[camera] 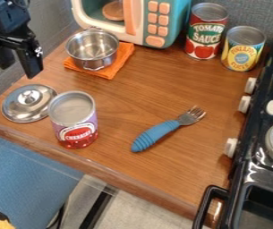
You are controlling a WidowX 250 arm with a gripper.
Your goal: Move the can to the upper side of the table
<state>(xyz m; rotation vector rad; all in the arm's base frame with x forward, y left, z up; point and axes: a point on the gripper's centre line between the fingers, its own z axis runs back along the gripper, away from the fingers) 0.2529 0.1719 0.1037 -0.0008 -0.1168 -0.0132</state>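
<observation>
hand (19, 71) spread, arm (4, 14) and stove (253, 156) cropped, purple-red can (75, 120) partly hiding lid (26, 107)

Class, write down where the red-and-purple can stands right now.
In the camera view, the red-and-purple can stands left of centre, near the lower edge of the table, between the silver lid and the blue-handled fork.

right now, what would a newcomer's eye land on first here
Probably the cherries can, upright near the table's front edge, just right of the shiny lid. Next, the blue-handled fork lying alone mid-table, then the toy microwave at the back, with the steel pot on an orange cloth in front of it.
</observation>
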